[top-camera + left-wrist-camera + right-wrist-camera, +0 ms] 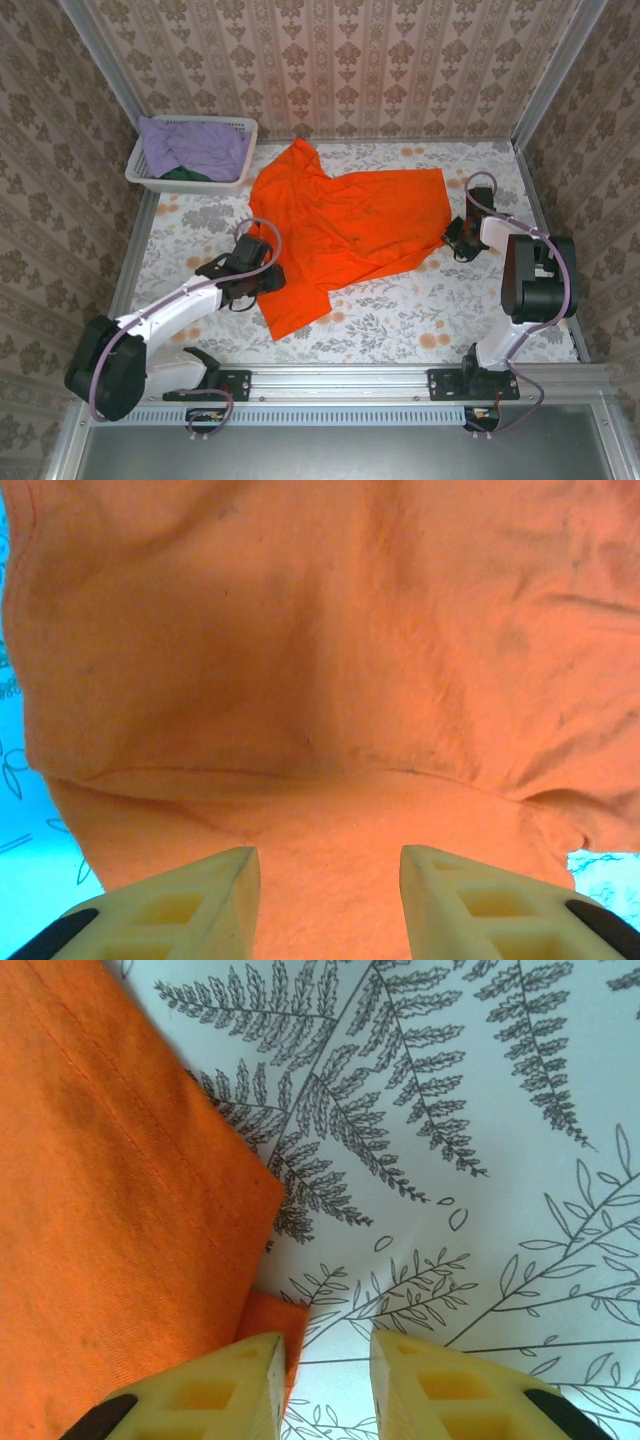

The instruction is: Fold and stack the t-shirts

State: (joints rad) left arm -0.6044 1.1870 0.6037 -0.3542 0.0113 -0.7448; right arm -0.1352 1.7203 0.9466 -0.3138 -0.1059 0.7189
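Our left gripper (330,865) straddles the orange t-shirt (350,230) spread on the table (420,310), jaws half open, nothing pinched. Our right gripper (325,1352) gapes likewise at its opposite corner, likely so both can lift and fold it together.

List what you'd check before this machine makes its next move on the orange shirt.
1. Orange t-shirt lying flat: not ok, rumpled.
2. Left end effector above the shirt, jaws apart: ok.
3. Left one pinching cloth: not ok.
4. Right end effector astride the shirt corner: not ok, corner sits beside one finger.
5. Basket out of the way: ok, far corner.
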